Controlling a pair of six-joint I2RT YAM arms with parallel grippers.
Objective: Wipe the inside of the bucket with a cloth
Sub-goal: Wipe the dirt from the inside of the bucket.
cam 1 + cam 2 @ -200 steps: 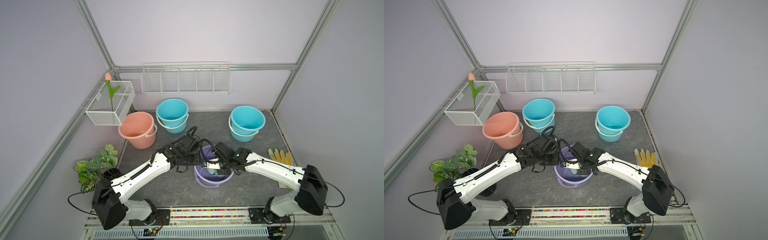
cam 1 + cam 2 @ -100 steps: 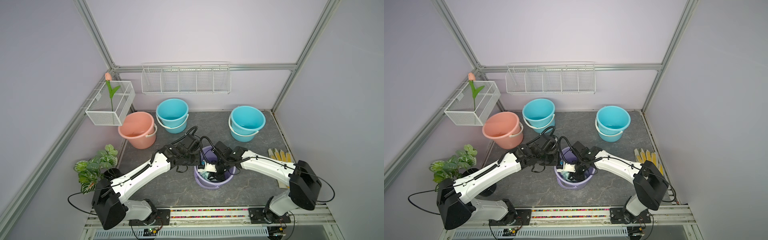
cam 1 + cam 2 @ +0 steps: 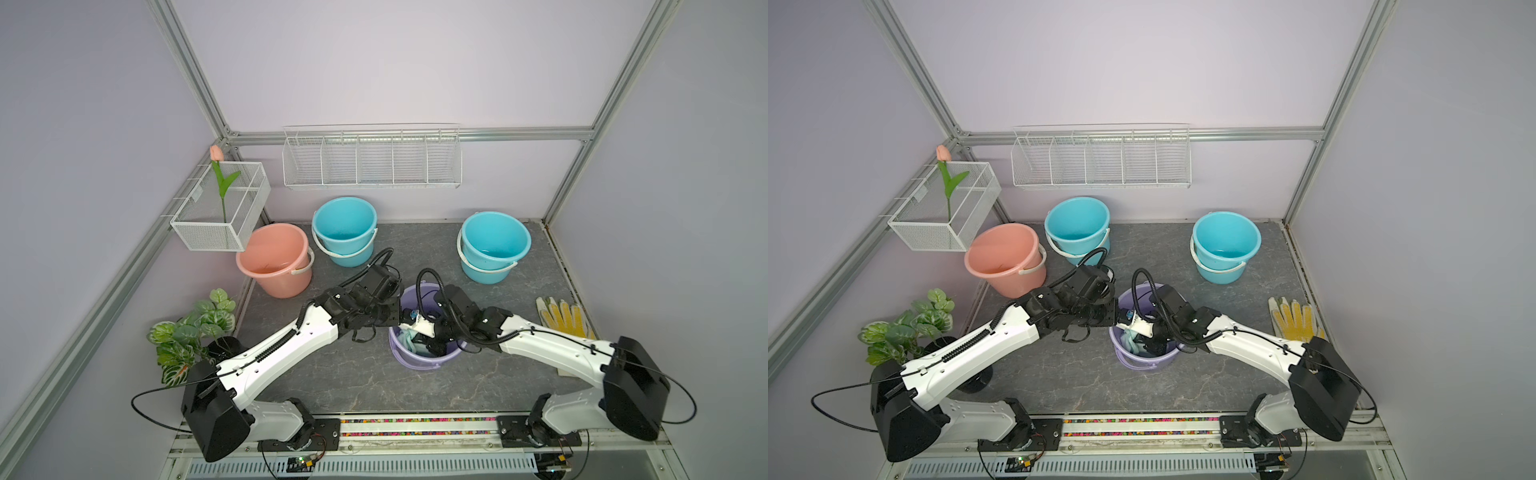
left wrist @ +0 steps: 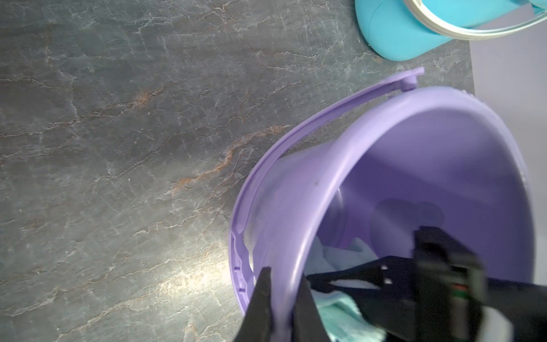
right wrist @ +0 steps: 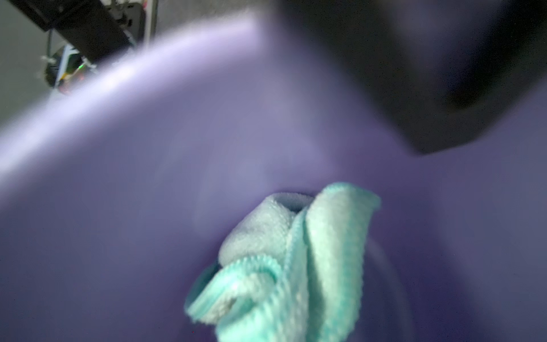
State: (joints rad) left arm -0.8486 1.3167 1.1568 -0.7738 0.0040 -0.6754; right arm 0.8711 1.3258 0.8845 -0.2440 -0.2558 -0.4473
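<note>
The left gripper (image 4: 284, 278) stays pinched on the rim of the lilac bucket (image 3: 417, 365) (smooth plastic). Inside, the cloth (image 5: 296, 266), bunched mint terry, now lies toward the bucket's left wall, pinched by the right gripper (image 3: 430, 345), whose wrist hides much of the bucket's mouth. A pink bucket (image 3: 274, 266) stands far left on the marbled desk (image 3: 332, 374), a knobbly yellow glove (image 3: 561, 318) far right.

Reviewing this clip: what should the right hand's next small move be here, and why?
Probably a short sweep of the cloth along the inner wall of the purple bucket. The right hand is shut on the cloth, low inside the bucket. The left hand clamps the rim, which should steady it. Much bare wall shows around the cloth.
</note>
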